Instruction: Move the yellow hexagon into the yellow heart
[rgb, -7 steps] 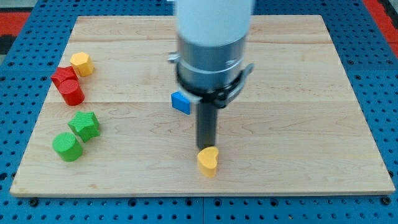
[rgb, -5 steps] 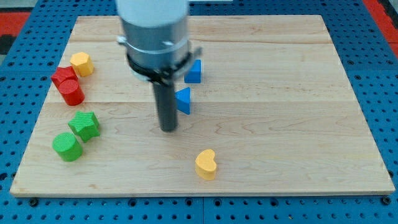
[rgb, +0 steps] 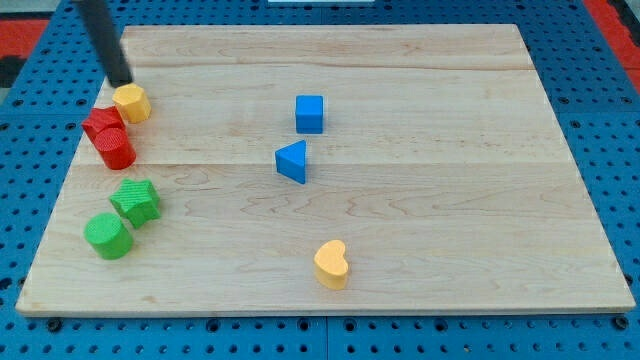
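- There is no pincer on your arm, so nothing is released, clenched or grasped; the arm ends in a straight dark rod that comes in from the view's top left corner.
- My tip (rgb: 121, 82) sits at the view's upper left of the desk (rgb: 430, 150), just above and to the left of the yellow hexagon (rgb: 131, 102), very close to it; you cannot tell from this view whether the two touch.
- The yellow hexagon lies near the desk's left edge, toward the view's top.
- Just below and left of the hexagon you see two red blocks pressed together: a red block (rgb: 102, 122) of unclear shape, and a red cylinder (rgb: 116, 148) below it.
- Further down the left side sits a green star-like block (rgb: 136, 200), and just below and left of it a green cylinder (rgb: 108, 235), the two close together.
- Near the middle of the desk you have a blue cube (rgb: 310, 113), and a little below and left of it a blue triangle (rgb: 292, 161), apart from each other.
- The yellow heart (rgb: 332, 264) lies toward the view's bottom, slightly right of centre, well apart from the yellow hexagon and from my tip.
- The desk is a pale wooden board lying on a blue perforated surface (rgb: 600, 330).
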